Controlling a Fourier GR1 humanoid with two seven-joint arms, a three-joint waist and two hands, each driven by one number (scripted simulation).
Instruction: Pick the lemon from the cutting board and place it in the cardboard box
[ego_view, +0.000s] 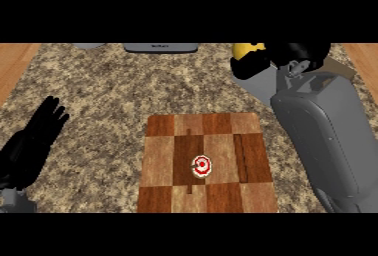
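The yellow lemon (249, 48) is at the far right of the counter, near the top edge of the head view. My right hand (275, 59) is curled round it and hides most of it. Behind the wrist a brown sliver (339, 66) shows, which may be the cardboard box; the forearm covers much of the rest. The checkered wooden cutting board (221, 130) lies in the middle and carries only a small red and white ring mark (201, 165). At the left edge my left hand (35, 141) rests open with its fingers up.
The speckled stone counter (111, 85) has wooden strips along both sides. A grey appliance (161, 47) and another grey object (88, 45) stand at the back edge. My right forearm (325, 145) stretches along the board's right side.
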